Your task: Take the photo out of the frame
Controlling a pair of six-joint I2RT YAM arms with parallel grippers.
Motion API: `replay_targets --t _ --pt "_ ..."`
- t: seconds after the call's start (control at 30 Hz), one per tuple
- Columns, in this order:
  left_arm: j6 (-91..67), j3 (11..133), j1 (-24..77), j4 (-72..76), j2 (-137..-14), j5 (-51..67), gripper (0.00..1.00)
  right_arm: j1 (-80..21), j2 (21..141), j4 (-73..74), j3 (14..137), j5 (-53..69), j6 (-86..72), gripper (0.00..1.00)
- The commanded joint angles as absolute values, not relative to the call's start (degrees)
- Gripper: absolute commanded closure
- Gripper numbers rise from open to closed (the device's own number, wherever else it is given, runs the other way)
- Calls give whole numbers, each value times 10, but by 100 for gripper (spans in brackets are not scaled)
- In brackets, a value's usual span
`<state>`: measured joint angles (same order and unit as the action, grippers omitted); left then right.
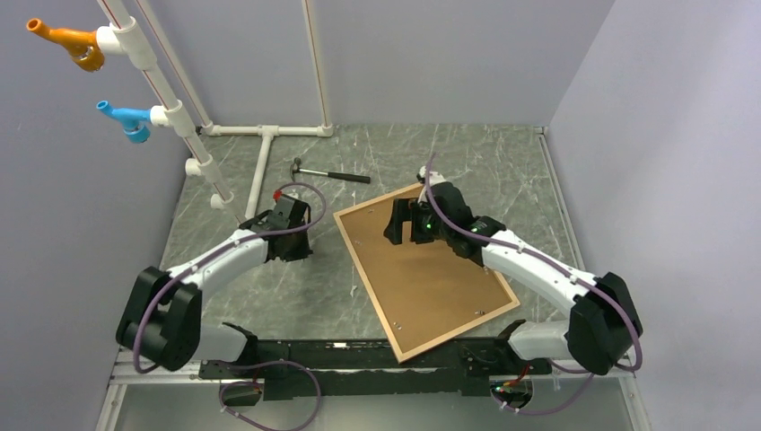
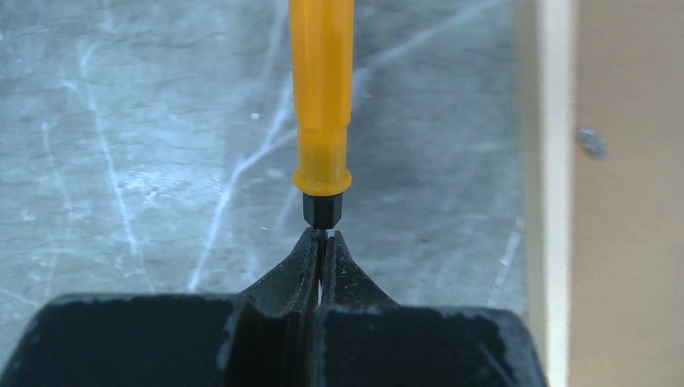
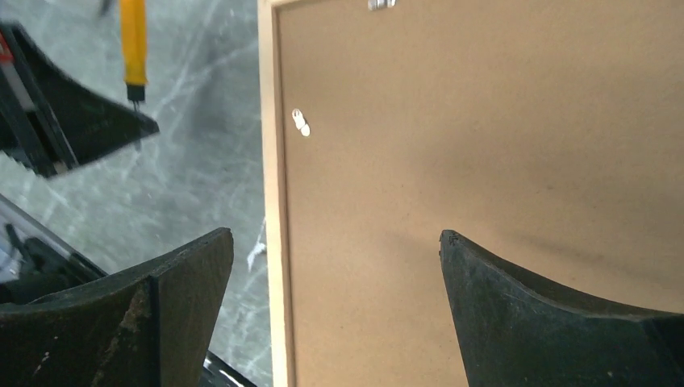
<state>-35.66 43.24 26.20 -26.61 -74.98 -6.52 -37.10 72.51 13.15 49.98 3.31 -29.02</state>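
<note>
The frame [image 1: 362, 274], thin light wood, lies face down and skewed on the marble table. Inside it shows the photo's brown back [image 1: 431, 278]; the printed side is hidden. My right gripper [image 1: 404, 223] hovers open over the frame's far left part, its fingertips both above the brown back [image 3: 484, 121]; nothing is between them [image 3: 335, 235]. My left gripper [image 2: 323, 238] is left of the frame, shut on the thin metal shaft of a yellow-handled screwdriver [image 2: 323, 89]. The frame's edge [image 2: 555, 161] runs along its right.
A small metal tab [image 3: 300, 122] sits on the brown back near the frame's edge. A hammer [image 1: 332, 173] lies at the back of the table. A white pipe structure [image 1: 265, 135] with orange [image 1: 67, 40] and blue [image 1: 126, 117] fittings stands at the back left.
</note>
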Motion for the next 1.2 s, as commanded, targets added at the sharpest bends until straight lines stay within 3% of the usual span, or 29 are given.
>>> replay_targets --t 0.0,0.2,0.33,0.4,0.5,0.7,0.97,1.17 --pt "-319 451 222 -271 -804 -93 100 -413 756 158 491 5 -258 0" --pt "-316 465 187 -249 -861 -81 100 -476 764 155 478 -33 -272 0" --pt "-323 460 174 -244 -868 -78 99 -513 795 164 495 -63 -278 8" --pt "-328 450 173 -238 -862 -77 92 -535 818 174 507 -88 -280 13" --pt "-332 433 174 -229 -848 -66 73 -570 846 186 524 -120 -279 21" --pt "-333 404 173 -222 -801 -48 54 -636 897 204 562 -160 -278 32" --pt "-328 366 173 -212 -699 14 35 -689 966 224 607 -191 -282 53" --pt "-355 322 173 -174 -630 110 27 -712 999 243 617 -249 -301 64"
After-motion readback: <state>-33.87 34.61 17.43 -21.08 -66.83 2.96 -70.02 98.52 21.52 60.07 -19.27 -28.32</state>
